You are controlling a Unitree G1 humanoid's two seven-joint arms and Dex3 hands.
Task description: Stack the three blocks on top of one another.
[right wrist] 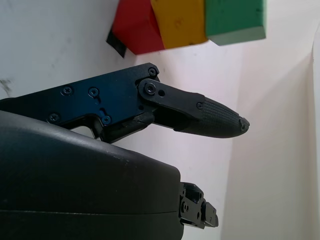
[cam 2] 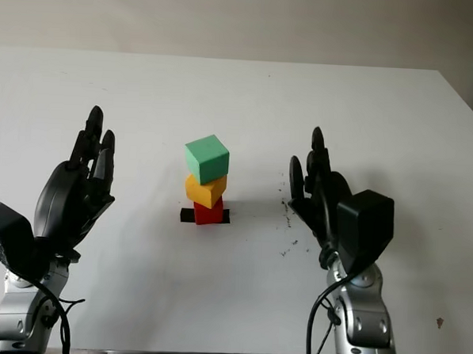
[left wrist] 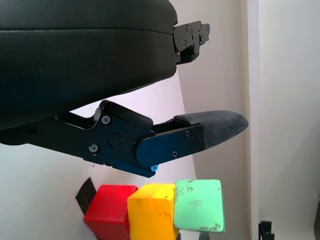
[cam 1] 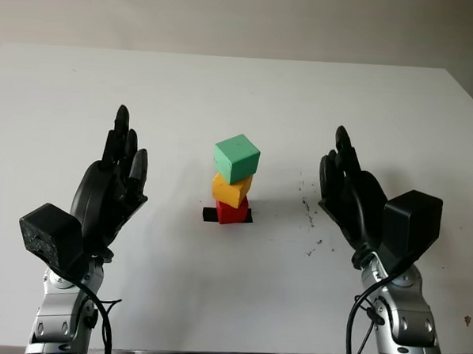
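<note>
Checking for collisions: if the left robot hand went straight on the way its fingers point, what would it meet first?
Probably nothing: the open left robot hand points toward the far edge of the white table, passing beside the block stack.

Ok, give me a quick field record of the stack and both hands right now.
stack order: red block at the bottom, yellow block in the middle, green block on top
base: red block sits on a black marker on the white table
left hand: open, left of the stack, apart from it
right hand: open, right of the stack, apart from it
task state: all three stacked
</note>
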